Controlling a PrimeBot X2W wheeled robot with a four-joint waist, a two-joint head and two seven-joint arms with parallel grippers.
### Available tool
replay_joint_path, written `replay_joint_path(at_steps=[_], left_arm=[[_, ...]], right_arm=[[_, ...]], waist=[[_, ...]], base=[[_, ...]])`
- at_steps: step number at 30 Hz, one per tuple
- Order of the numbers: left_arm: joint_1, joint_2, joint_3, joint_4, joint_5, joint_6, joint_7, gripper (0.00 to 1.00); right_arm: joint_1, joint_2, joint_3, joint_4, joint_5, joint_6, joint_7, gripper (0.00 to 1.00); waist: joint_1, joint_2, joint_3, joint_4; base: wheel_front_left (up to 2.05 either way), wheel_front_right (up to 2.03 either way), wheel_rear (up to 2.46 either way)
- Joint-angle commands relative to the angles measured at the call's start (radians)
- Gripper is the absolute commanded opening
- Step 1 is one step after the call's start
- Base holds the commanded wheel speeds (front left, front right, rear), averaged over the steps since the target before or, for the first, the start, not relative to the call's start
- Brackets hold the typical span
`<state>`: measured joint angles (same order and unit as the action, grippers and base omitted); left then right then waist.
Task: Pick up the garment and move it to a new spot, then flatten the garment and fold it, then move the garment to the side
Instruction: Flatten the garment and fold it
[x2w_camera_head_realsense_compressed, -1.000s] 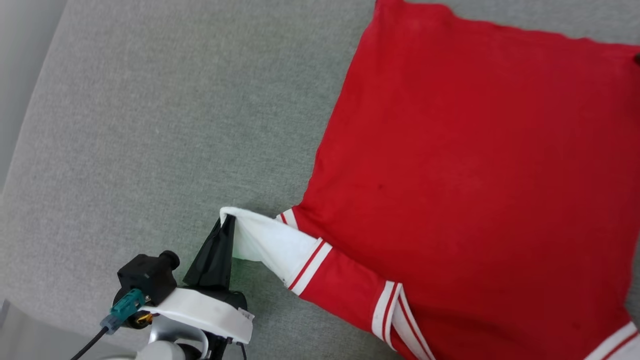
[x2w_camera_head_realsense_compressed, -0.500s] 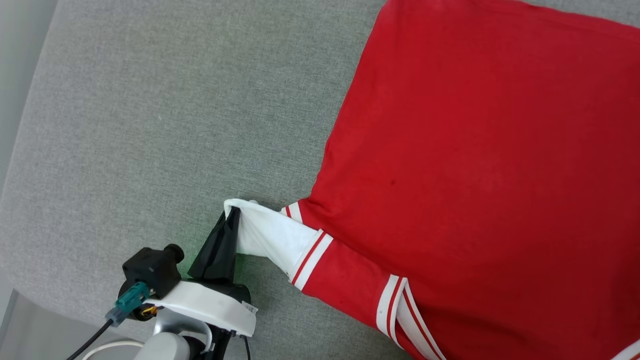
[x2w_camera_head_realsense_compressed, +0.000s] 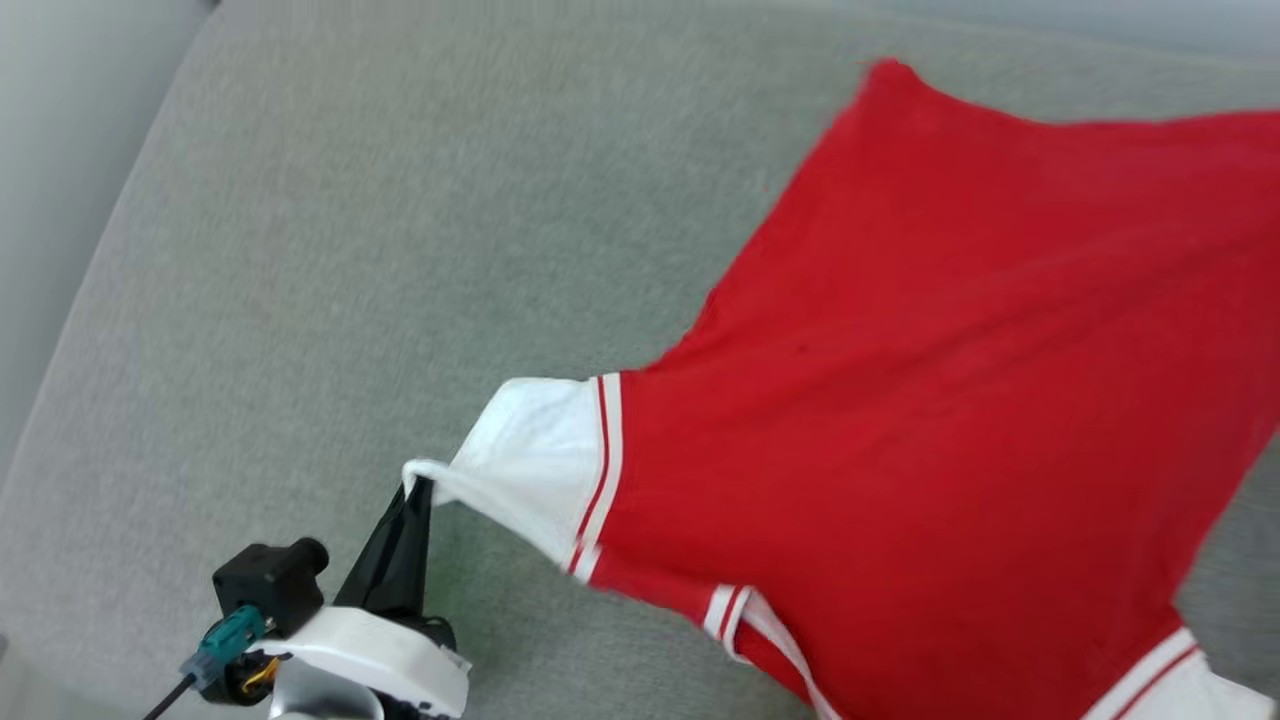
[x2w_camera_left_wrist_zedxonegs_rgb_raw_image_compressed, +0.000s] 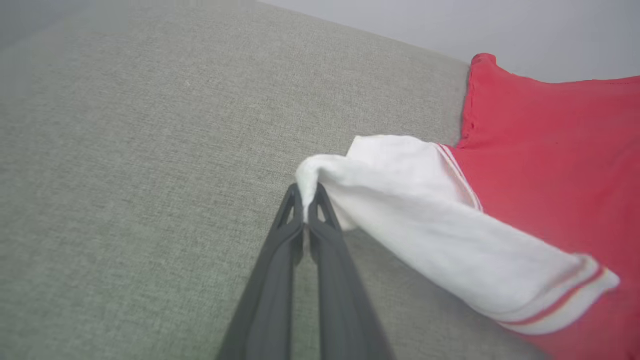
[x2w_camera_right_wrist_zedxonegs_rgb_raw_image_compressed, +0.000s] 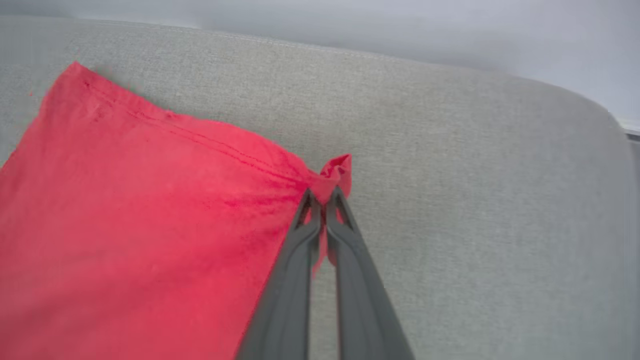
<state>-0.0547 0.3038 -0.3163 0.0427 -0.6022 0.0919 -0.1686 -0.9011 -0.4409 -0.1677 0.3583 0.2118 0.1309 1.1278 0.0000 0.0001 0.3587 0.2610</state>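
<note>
The step in hand looks like lifting the shirt (x2w_camera_head_realsense_compressed: 900, 400) to carry it across the grey surface (x2w_camera_head_realsense_compressed: 300, 250). The left gripper (x2w_camera_left_wrist_zedxonegs_rgb_raw_image_compressed: 306, 200) is closed on the tip of the white sleeve (x2w_camera_head_realsense_compressed: 530, 450), with only a thin fold of cloth between its fingers. The right gripper (x2w_camera_right_wrist_zedxonegs_rgb_raw_image_compressed: 325, 200) is clamped on a red hem corner (x2w_camera_right_wrist_zedxonegs_rgb_raw_image_compressed: 337, 170) towards the far edge of the surface.

To do this well, I would raise both arms together and at one pace. The cloth should be held just taut between the two pinches, since a hard pull could slip the sleeve out of the left hold. The shirt should clear the surface before any sideways travel, so it does not drag and bunch.

The shirt lies spread on the surface's right part, plain red side up, with no print showing. Its long axis runs from shoulders and sleeves at the surface's near edge to the hem at the far edge, skewed rightward.
</note>
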Motion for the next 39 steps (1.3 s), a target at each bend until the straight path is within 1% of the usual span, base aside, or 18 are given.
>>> replay_joint_path(at_steps=[1,5,9,13,17,18,20,21,23,25,26,28,29,30,32,34,36,39], left_arm=[[0.020,0.008,0.007,-0.003,-0.003,0.008,0.002,0.00],[0.063,0.029,0.028,-0.015,-0.016,0.030,0.016,0.00],[0.109,0.047,0.048,-0.021,-0.026,0.059,0.036,0.00],[0.149,0.060,0.060,-0.034,-0.032,0.086,0.056,0.00],[0.177,0.079,0.072,-0.042,-0.036,0.103,0.075,0.00],[0.177,0.081,0.074,-0.045,-0.038,0.105,0.076,0.00],[0.185,0.089,0.080,-0.053,-0.040,0.110,0.083,0.00],[0.189,0.091,0.082,-0.055,-0.041,0.113,0.084,0.00],[0.191,0.097,0.085,-0.063,-0.039,0.119,0.090,0.00],[0.187,0.105,0.086,-0.071,-0.038,0.120,0.095,0.00],[0.187,0.105,0.086,-0.071,-0.038,0.120,0.095,0.00],[0.178,0.110,0.084,-0.080,-0.036,0.121,0.101,0.00],[0.167,0.112,0.081,-0.090,-0.031,0.123,0.106,0.00],[0.167,0.112,0.081,-0.090,-0.031,0.123,0.106,0.00],[0.152,0.108,0.076,-0.100,-0.027,0.124,0.107,0.00],[0.136,0.104,0.069,-0.104,-0.024,0.120,0.105,0.00],[0.106,0.099,0.059,-0.104,-0.022,0.109,0.101,0.00],[0.061,0.097,0.047,-0.105,-0.010,0.099,0.100,0.00]], right_arm=[[0.059,-0.024,0.019,-0.028,0.027,0.000,0.001,0.00],[0.215,-0.084,0.052,-0.124,0.104,0.000,0.020,0.00],[0.445,-0.097,0.014,-0.174,0.170,0.000,0.022,0.00],[0.689,-0.054,-0.044,-0.193,0.225,0.000,0.007,0.00],[0.887,0.013,-0.086,-0.196,0.263,0.000,-0.017,0.00],[0.920,0.039,-0.095,-0.199,0.281,0.000,-0.029,0.05],[0.963,0.073,-0.106,-0.214,0.297,0.000,-0.066,0.38],[0.976,0.082,-0.110,-0.223,0.307,0.000,-0.095,0.98],[0.982,0.105,-0.119,-0.238,0.317,0.000,-0.156,1.00],[0.956,0.108,-0.122,-0.264,0.313,0.000,-0.248,1.00],[0.956,0.108,-0.122,-0.264,0.313,0.000,-0.248,1.00],[0.924,0.104,-0.106,-0.287,0.311,0.000,-0.352,1.00],[0.892,0.093,-0.092,-0.290,0.299,0.000,-0.467,1.00],[0.892,0.093,-0.092,-0.290,0.299,0.000,-0.467,1.00],[0.837,0.101,-0.079,-0.280,0.296,0.000,-0.585,1.00],[0.776,0.106,-0.051,-0.259,0.304,0.000,-0.665,1.00],[0.676,0.106,0.016,-0.216,0.321,0.000,-0.709,1.00],[0.576,0.088,0.095,-0.173,0.329,0.000,-0.667,1.00]], waist=[[0.0000,-0.0001,-0.078,-0.070],[0.0000,-0.0001,-0.138,-0.154],[0.0000,-0.0001,-0.194,-0.235],[0.0000,-0.0001,-0.228,-0.293],[0.0000,-0.0001,-0.246,-0.326],[0.0000,-0.0001,-0.247,-0.330],[0.0000,-0.0001,-0.246,-0.340],[0.0000,-0.0001,-0.245,-0.343],[0.0000,-0.0001,-0.243,-0.348],[0.0000,-0.0001,-0.239,-0.348],[0.0000,-0.0001,-0.239,-0.348],[0.0000,-0.0001,-0.232,-0.345],[0.0000,-0.0001,-0.224,-0.338],[0.0000,-0.0001,-0.224,-0.338],[0.0000,-0.0001,-0.208,-0.328],[0.0000,-0.0001,-0.188,-0.316],[0.0000,-0.0001,-0.149,-0.299],[0.0000,-0.0001,-0.105,-0.276]], base=[[0.00,0.00,0.00],[0.00,0.00,0.00],[0.00,0.00,0.00],[0.00,0.00,0.00],[0.00,0.00,0.00],[0.00,0.00,0.00],[0.00,0.00,0.00],[0.00,0.00,0.00],[0.00,0.00,0.00],[0.00,0.00,0.00],[0.00,0.00,0.00],[0.00,0.00,0.00],[0.00,0.00,0.00],[0.00,0.00,0.00],[0.00,0.00,0.00],[0.00,0.00,0.00],[0.00,0.00,0.00],[0.00,0.00,0.00]])
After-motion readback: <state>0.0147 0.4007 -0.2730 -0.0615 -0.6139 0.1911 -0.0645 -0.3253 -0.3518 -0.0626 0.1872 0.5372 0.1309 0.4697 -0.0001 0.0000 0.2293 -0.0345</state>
